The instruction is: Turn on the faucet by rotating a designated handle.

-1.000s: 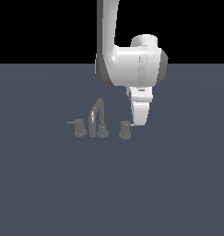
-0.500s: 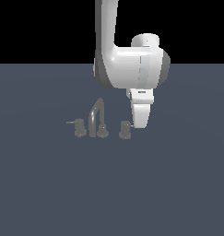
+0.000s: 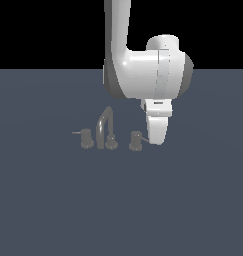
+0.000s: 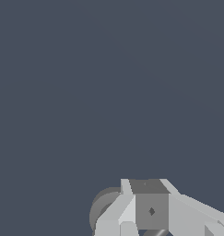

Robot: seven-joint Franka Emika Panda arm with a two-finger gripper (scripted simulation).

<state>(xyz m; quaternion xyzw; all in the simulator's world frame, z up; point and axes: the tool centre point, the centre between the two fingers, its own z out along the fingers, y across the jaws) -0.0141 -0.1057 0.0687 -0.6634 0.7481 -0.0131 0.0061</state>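
The faucet (image 3: 105, 126) is a small dark grey set with an arched spout on a round base (image 3: 111, 143) and a knob on each side. The handle (image 3: 136, 141) is the knob on the exterior view's right; its pale lever (image 3: 142, 135) points toward my gripper and is partly hidden by it. The twin knob (image 3: 86, 138) on the left has a duller lever pointing left. My gripper (image 3: 156, 141) hangs low, close beside the handle's right side. In the wrist view a grey finger (image 4: 151, 211) sits next to a dark round knob (image 4: 101, 208). The jaw gap is not visible.
The faucet stands on a plain dark blue-grey floor (image 3: 121, 210). The white arm (image 3: 143, 75) rises above and behind the gripper.
The gripper has come lower and slightly rightward in the exterior view, ending beside the right knob. The right knob's lever has turned slightly downward; the other faucet parts have not visibly moved.
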